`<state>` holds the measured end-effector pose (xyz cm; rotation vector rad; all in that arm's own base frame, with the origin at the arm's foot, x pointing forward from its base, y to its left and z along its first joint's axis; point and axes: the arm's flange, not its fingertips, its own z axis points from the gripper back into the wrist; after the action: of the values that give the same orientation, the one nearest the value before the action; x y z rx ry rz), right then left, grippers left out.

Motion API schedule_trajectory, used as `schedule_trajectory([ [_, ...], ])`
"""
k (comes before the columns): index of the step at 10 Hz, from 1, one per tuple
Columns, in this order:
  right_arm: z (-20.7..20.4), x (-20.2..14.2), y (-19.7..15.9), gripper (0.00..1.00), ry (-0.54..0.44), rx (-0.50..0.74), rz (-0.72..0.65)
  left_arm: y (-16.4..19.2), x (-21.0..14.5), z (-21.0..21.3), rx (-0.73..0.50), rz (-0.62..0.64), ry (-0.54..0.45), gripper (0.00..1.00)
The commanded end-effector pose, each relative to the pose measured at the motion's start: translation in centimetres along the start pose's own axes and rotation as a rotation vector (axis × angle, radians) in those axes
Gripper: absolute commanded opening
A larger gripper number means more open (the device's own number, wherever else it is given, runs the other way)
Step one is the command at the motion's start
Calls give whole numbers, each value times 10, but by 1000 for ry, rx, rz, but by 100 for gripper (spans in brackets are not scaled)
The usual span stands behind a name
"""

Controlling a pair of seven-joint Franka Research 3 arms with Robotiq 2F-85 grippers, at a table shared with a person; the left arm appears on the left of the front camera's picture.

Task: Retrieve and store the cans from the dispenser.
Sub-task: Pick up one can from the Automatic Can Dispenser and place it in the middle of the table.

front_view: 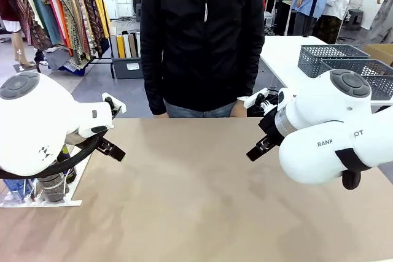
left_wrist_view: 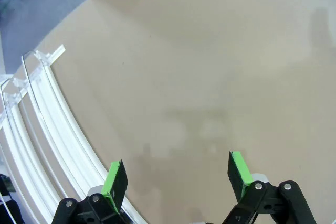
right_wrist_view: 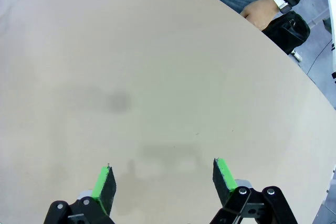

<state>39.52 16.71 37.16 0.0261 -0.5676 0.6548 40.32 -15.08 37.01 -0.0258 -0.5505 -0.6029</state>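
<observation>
One dispenser (front_view: 61, 202): a white rack with sloped lanes at the near left corner of the table (front_view: 196, 200), largely behind the left arm; in the left wrist view its white rails curve past just beside one finger, and the stretch in view is bare.

Cans (front_view: 53, 186): count uncertain; one dark can with a silver top is plain at the rack's low end; a patch of blue beside it is likely a second; a third, dark with a yellow and purple label, shows partly behind the silver-topped one; any others are hidden by the arm; those seen sit in the dispenser, none on the open table.

Handling, as judged: thin-walled metal, stiff and fairly weighty for the size if full, easily dented if empty; smooth painted sides, prone to slip; round, so apt to roll once tipped; best taken across the mid-body with both pads square on opposite sides, clear of the tapered top; the front stopper probably calls for a lift, not a straight pull.

Two grippers: left gripper (left_wrist_view: 177, 174), jaws spread wide with nothing between them, over bare tabletop next to the rack; right gripper (right_wrist_view: 164, 182), likewise wide and empty, over the table's right half, well apart from the cans.

Two grey lattice baskets (front_view: 344, 59) on a farther white table at right; possibly the storage, not certain.

One person at the far edge; one hand (right_wrist_view: 260, 11) near the table's rim.
</observation>
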Motion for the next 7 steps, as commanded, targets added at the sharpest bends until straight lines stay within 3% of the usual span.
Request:
schedule_trajectory([
  [1,0,0,0,100,0,0,0,0,0,0,0,0,0,100],
  [2,8,1,-5,100,34,26,-21,-1,2,7,-44,-17,9,100],
  [3,20,4,-9,100,42,158,-89,-3,7,19,-140,-4,12,100],
  [5,51,10,-24,100,91,429,-334,-9,29,52,-240,295,176,100],
  [6,73,5,-34,100,101,544,-459,-5,30,78,-324,336,195,100],
  [7,99,-8,-49,100,43,718,-455,12,27,110,-456,345,163,100],
])
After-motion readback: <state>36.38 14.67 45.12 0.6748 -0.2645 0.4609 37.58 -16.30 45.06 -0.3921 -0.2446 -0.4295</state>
